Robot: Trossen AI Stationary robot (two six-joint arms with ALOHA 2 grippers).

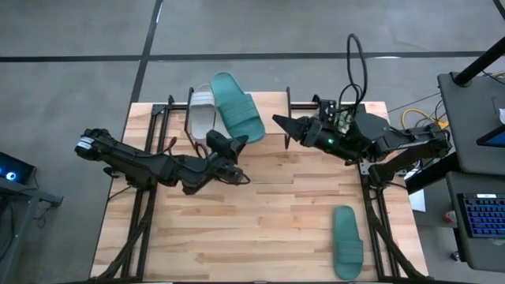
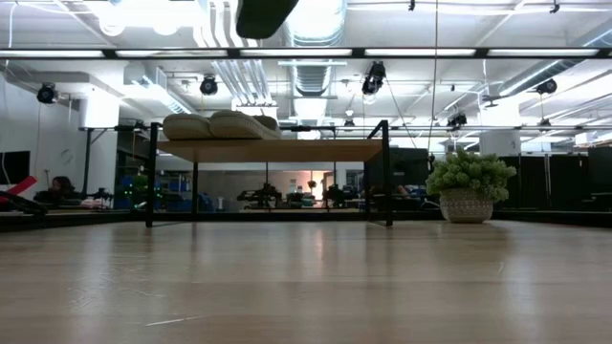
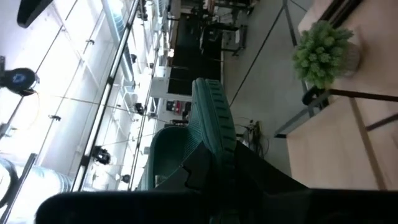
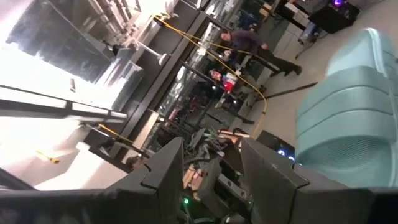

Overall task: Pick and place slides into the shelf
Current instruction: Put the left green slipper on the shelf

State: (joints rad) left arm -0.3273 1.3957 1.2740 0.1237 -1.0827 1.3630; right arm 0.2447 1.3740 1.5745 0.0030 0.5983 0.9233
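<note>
High view shows the left gripper (image 1: 237,142) raised above the shelf (image 1: 272,99) at the table's (image 1: 260,213) far edge, its fingers clamped on the heel of a teal slide (image 1: 237,106) just beside a pale grey-white slide (image 1: 203,114) on the plank. The right gripper (image 1: 281,124) hovers near the shelf's other end, fingers apart and holding nothing. Another teal slide (image 1: 347,242) lies well apart at the near right corner.

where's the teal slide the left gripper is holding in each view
High view: teal slide at the table's far edge, beside the pale slide, left gripper on its near end.
Low view: top edge, left of centre, only its end showing.
Left wrist view: centre, clamped.
Right wrist view: right side.
Shared landmark: the potted plant, also in the low view.
</note>
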